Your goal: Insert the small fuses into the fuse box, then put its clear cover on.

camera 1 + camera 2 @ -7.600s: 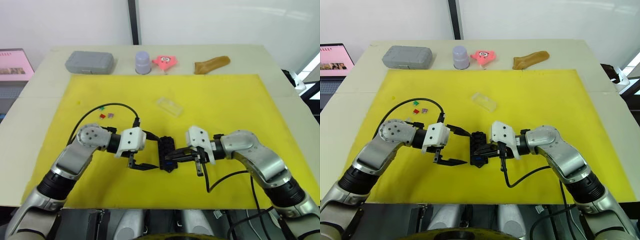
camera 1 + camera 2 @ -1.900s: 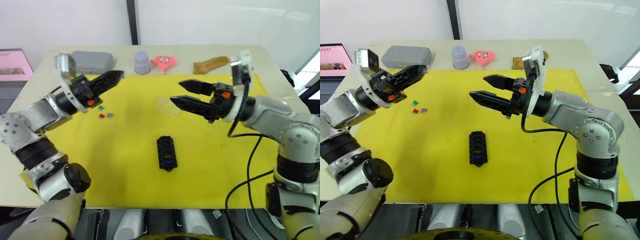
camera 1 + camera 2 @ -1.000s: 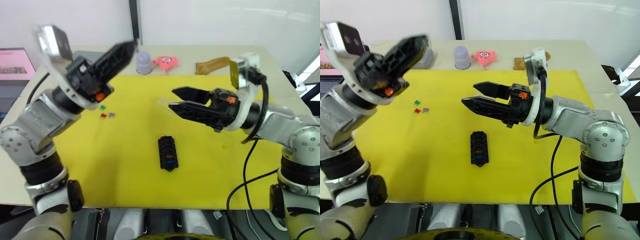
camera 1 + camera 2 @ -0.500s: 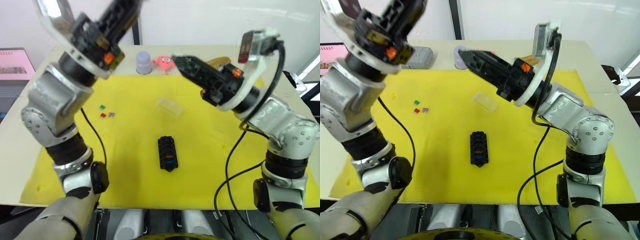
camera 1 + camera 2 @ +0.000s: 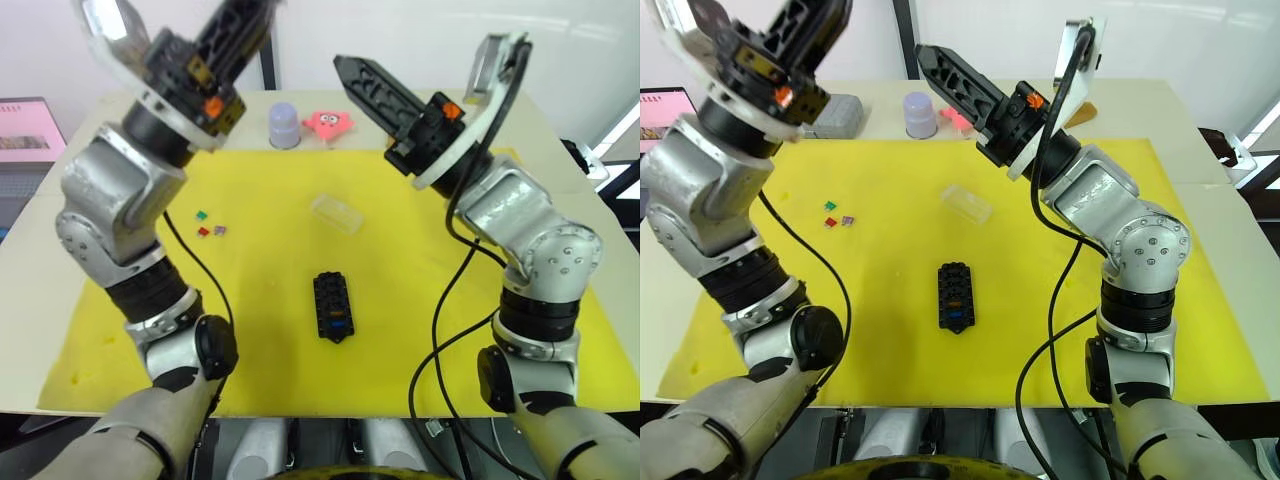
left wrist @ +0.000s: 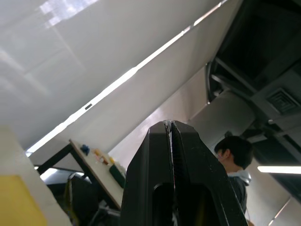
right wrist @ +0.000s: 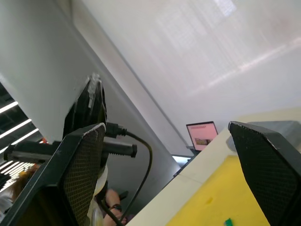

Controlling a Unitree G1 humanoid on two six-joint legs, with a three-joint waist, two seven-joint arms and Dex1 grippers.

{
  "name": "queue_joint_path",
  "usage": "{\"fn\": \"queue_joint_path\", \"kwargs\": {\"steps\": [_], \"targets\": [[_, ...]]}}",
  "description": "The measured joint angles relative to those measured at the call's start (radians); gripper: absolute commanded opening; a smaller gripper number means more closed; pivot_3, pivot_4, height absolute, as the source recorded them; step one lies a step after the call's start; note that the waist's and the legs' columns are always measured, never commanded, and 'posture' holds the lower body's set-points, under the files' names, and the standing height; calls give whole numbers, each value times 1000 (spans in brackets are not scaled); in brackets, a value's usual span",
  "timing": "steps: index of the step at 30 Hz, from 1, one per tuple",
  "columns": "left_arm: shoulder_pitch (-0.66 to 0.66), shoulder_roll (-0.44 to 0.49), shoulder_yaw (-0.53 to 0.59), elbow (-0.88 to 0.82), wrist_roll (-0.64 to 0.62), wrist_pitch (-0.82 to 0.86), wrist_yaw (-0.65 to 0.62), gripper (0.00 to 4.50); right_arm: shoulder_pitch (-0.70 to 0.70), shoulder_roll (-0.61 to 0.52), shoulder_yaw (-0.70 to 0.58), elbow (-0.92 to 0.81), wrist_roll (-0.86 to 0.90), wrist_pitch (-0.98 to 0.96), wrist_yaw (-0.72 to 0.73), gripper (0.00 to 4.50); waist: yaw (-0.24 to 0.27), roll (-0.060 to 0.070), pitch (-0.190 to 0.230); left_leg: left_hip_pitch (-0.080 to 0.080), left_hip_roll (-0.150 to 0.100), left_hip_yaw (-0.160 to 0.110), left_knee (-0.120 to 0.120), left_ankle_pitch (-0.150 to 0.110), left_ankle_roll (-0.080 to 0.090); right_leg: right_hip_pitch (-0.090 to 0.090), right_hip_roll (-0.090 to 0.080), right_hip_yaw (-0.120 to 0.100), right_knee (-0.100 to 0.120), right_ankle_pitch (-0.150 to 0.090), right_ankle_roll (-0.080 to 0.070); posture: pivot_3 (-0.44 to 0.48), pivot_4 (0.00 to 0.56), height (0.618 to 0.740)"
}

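Views now: left gripper [image 6: 169, 123] pressed closed, raised; right gripper [image 7: 174, 155] spread wide; fuse box [image 5: 332, 306] mid-mat.

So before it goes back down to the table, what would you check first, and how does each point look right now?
1. Left gripper empty and closed: ok, its fingers meet with nothing between.
2. Right gripper empty and open: ok, its fingers stand wide apart.
3. Fuse box free on the yellow mat: ok, nothing touches it.
4. All small fuses inserted: not ok, several lie loose on the mat.
5. Clear cover fitted: not ok, it lies apart from the box.
6. Every slot filled: cannot tell.
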Motion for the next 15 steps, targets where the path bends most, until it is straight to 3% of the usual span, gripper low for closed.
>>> {"fn": "queue_joint_path", "kwargs": {"steps": [3, 7, 15], "targets": [[65, 71, -121, 133, 50, 57, -103, 62, 7, -20, 2, 0, -8, 18, 8, 4500, -2, 0, 0, -1, -1, 0, 0, 0, 0, -1, 0, 0, 0, 0, 0, 0, 150, 740], [46, 192, -183, 151, 143, 95, -293, 62, 39, -68, 12, -4, -30, 60, 36, 4500, -12, 0, 0, -2, 0, 0, -1, 0, 0, -3, 0, 0, 0, 0, 0, 0, 150, 740], [43, 179, -250, 167, 227, 64, -436, 62, 90, -46, 23, -14, -74, 64, 36, 4500, -24, 0, 0, -2, 0, 0, -1, 0, -1, -2, 0, 0, 0, 0, 0, 0, 150, 740]]}}
